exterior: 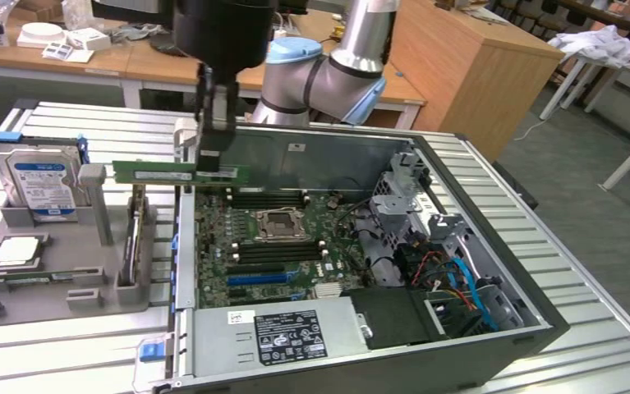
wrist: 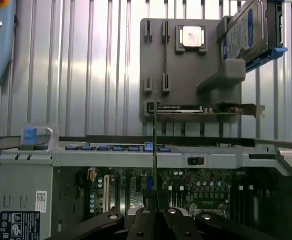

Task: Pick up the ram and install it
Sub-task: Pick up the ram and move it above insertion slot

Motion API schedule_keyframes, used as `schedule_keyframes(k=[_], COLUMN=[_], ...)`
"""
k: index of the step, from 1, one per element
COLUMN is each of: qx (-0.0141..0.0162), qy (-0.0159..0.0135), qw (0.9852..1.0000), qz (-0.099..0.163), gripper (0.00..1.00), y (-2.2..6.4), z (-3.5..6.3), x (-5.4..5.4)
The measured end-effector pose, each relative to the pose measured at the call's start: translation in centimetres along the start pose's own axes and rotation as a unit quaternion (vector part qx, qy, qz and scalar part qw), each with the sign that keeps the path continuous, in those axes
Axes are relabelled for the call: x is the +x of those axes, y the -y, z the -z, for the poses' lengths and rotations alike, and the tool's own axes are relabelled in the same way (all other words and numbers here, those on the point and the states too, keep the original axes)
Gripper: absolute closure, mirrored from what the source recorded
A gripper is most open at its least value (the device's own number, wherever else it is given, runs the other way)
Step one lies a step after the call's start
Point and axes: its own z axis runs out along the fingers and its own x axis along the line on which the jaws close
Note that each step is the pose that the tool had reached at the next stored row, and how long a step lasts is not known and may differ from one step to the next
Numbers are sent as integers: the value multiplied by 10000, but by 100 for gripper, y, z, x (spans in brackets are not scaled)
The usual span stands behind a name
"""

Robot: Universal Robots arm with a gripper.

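Hanging over the edge of the case [exterior: 534, 328] in the exterior view, the gripper [exterior: 213, 164] has its jaws pinched on the ram [exterior: 156, 172], held level in the air between the tray [exterior: 62, 271] and the motherboard [exterior: 238, 238]. Wrist view: ram [wrist: 155, 150] is edge-on, just a thin line poking out from the gripper [wrist: 155, 220], over the motherboard [wrist: 195, 190].

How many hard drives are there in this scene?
1: the hard drive stands on edge in the grey holder at the exterior view's left, outside the computer case. Others may be hidden in the case's bays.
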Motion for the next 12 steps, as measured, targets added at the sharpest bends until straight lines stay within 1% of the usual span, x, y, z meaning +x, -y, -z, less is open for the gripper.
schedule_keyframes(k=[12], qx=[-4], qy=[0], qw=[10000], qz=[1], gripper=[89], y=[436], z=[25], x=[1])
